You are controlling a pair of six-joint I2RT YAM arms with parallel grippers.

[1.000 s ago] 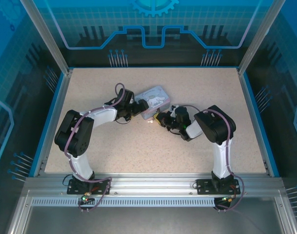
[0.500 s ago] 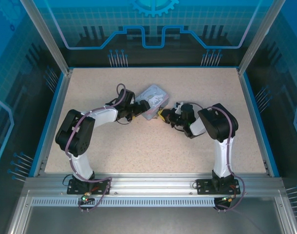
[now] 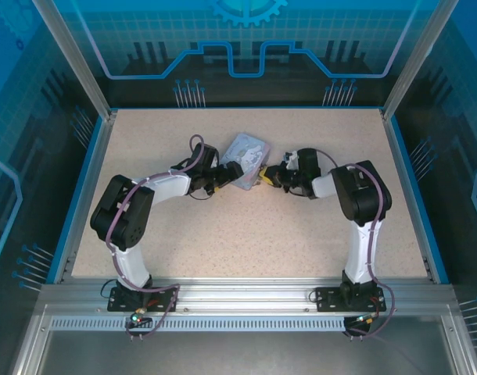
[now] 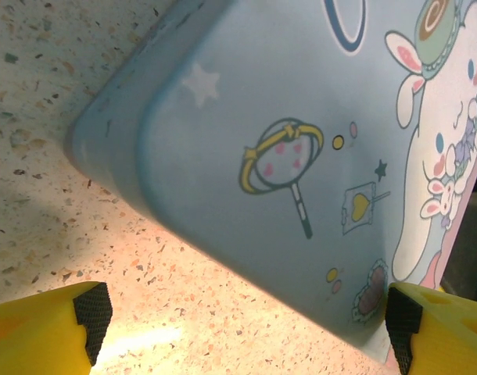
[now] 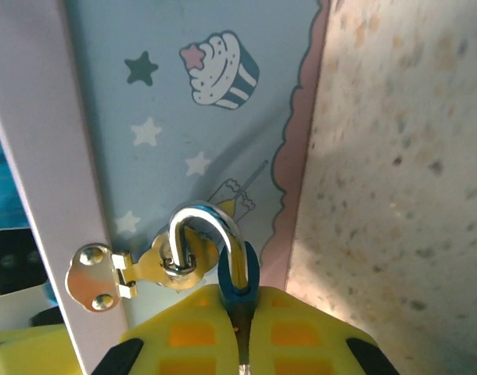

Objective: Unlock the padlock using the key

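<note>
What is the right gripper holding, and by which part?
The padlock, pinched by its body in the right gripper; its shackle hooked through the tin's hasp.

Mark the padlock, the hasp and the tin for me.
padlock [image 5: 240,280], right wrist view, on its body.
hasp [image 5: 94,279], right wrist view, on its brass plate.
tin [image 4: 246,86], left wrist view, on its printed face.

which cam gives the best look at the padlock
Right wrist. The padlock is close up there, its shackle through the brass hasp on the tin, body pinched in the right gripper. Top external gives at most a speck beside the tin; left wrist faces the tin's picture side.
</note>
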